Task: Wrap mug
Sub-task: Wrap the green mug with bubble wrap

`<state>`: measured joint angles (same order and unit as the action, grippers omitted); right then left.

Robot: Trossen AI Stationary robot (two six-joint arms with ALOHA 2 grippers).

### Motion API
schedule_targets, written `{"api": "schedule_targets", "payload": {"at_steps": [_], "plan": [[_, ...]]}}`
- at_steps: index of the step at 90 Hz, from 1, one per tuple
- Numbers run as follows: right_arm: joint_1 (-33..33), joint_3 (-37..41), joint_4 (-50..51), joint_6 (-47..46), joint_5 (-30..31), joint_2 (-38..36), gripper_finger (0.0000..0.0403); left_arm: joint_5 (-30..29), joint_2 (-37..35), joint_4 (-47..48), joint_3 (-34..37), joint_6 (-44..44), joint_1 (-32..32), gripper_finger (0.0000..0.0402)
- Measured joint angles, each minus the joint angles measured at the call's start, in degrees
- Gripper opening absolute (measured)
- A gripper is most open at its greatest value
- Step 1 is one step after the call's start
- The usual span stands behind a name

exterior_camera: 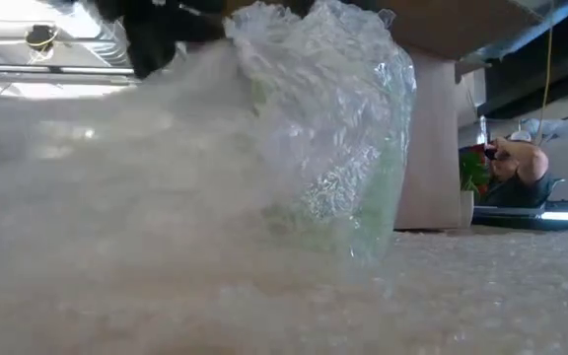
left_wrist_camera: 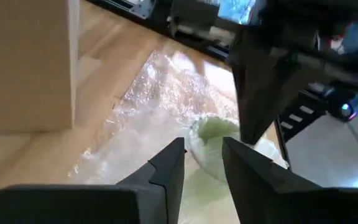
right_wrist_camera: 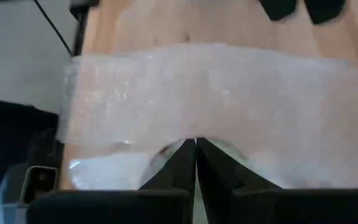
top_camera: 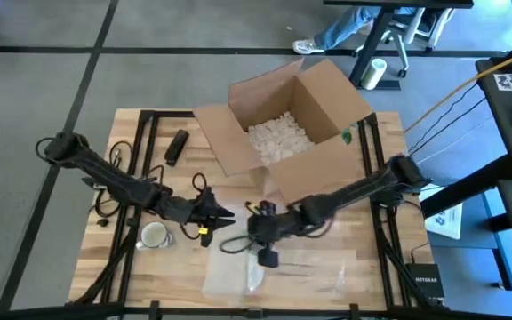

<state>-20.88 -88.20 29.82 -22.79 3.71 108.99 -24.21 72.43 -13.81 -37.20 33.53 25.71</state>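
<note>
Under the right gripper (top_camera: 266,256), whose fingers were pinched shut on the bubble wrap (right_wrist_camera: 216,93), the mug (exterior_camera: 333,177) sat half covered; left gripper (left_wrist_camera: 204,165), fingers slightly apart and empty, waited beside; folding over seemed next

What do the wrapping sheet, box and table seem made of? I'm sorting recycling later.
Wrapping sheet: clear plastic bubble wrap, going by its glossy, pebbled, see-through surface. Box: brown corrugated cardboard, matte, flaps folded open. Table: light wood planks, smooth finish, grain lines showing.
</note>
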Motion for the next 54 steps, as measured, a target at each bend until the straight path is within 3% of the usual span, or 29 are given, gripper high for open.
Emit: {"api": "schedule_targets", "payload": {"at_steps": [9, 18, 41, 54], "plan": [[0.94, -3.61, 7.09, -1.96, -2.67, 3.58, 0.0000, -0.71, -0.62, 0.44, 0.29, 0.04, 1.02, 0.0091], [0.76, -5.03, 13.70, -4.51, -1.61, 4.98, 0.0000, -1.74, -1.01, 1.94, 0.29, -0.51, 1.89, 0.0091], [-2.74, -5.34, 8.77, -5.78, 3.60, 2.02, 0.0000, -1.28, -1.27, 16.41, 0.31, 4.03, 2.10, 0.0091], [-4.20, -5.33, 7.67, -6.14, 7.01, 0.10, 0.0000, -0.38, -1.27, 18.79, 0.31, 1.51, 0.35, 0.0092]]}}
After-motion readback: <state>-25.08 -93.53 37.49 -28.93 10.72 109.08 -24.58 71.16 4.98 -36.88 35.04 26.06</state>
